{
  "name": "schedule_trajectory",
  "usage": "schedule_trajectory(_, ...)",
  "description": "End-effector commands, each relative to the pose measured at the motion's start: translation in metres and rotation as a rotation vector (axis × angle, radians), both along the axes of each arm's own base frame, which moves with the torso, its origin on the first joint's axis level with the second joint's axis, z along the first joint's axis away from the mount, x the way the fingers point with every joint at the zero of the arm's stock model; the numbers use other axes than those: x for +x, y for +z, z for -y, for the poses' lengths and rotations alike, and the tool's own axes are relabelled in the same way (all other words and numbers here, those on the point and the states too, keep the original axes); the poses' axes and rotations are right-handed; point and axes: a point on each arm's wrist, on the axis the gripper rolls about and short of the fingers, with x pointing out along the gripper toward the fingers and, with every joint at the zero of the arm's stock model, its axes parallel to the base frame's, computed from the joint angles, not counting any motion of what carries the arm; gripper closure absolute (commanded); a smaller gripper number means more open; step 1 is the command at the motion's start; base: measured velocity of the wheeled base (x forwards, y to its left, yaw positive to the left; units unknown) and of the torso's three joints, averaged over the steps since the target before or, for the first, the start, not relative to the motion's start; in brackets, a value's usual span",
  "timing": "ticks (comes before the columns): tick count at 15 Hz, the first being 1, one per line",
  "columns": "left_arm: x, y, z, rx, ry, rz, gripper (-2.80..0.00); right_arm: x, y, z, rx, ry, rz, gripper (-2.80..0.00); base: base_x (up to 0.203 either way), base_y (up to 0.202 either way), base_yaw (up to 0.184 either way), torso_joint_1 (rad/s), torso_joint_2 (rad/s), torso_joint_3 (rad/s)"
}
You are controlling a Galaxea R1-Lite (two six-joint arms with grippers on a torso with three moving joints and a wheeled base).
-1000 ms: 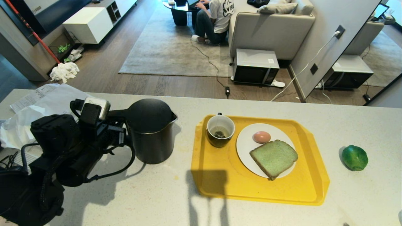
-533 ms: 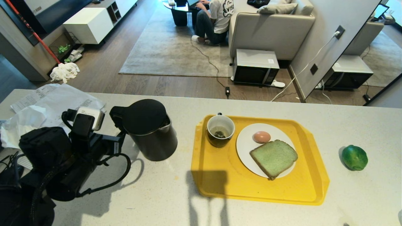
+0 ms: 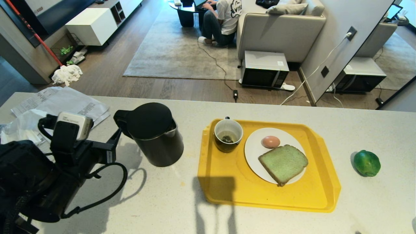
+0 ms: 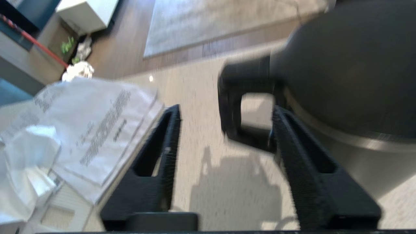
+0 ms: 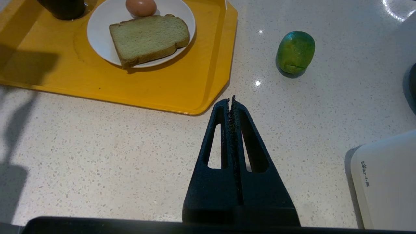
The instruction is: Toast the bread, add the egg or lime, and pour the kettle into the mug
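The left gripper (image 4: 224, 130) has let go of the tall matte black kettle (image 3: 152, 133) and backed off with jaws wide, leaving it upright on the counter left of the yellow tray (image 3: 227, 191), so pouring looks finished; the right gripper (image 5: 232, 100) stays closed.

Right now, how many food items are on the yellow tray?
2: a pale green bread slice and a pinkish-brown egg, both on the white plate. The glossy green lime lies off-tray.
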Motion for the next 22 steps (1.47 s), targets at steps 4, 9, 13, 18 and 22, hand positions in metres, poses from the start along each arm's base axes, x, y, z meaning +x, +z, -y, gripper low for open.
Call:
schedule_trajectory(4, -0.020, 0.055, 0.001, -0.077, -0.015, 0.235, 0.00, 0.000, 0.000, 0.000, 0.000, 0.000, -0.001, 0.00, 0.000, 0.000, 0.000, 0.000, 0.00, 0.000)
schedule_trajectory(9, -0.057, 0.101, -0.010, -0.119, -0.011, 0.345, 0.00, 0.000, 0.000, 0.000, 0.000, 0.000, -0.001, 0.00, 0.000, 0.000, 0.000, 0.000, 0.00, 0.000)
schedule_trajectory(13, -0.112, 0.133, -0.029, -0.062, -0.044, 0.214, 0.00, 0.000, 0.000, 0.000, 0.000, 0.000, -0.001, 0.00, 0.000, 0.000, 0.000, 0.000, 0.00, 0.000)
schedule_trajectory(18, -0.184, 0.119, -0.052, 0.040, -0.166, -0.065, 0.00, 0.000, 0.000, 0.000, 0.000, 0.000, -0.001, 0.00, 0.000, 0.000, 0.000, 0.000, 0.00, 0.000)
schedule_trajectory(22, -0.206, 0.055, -0.057, 0.050, -0.144, -0.207, 0.00, 0.000, 0.000, 0.000, 0.000, 0.000, -0.001, 0.00, 0.000, 0.000, 0.000, 0.000, 0.00, 0.000)
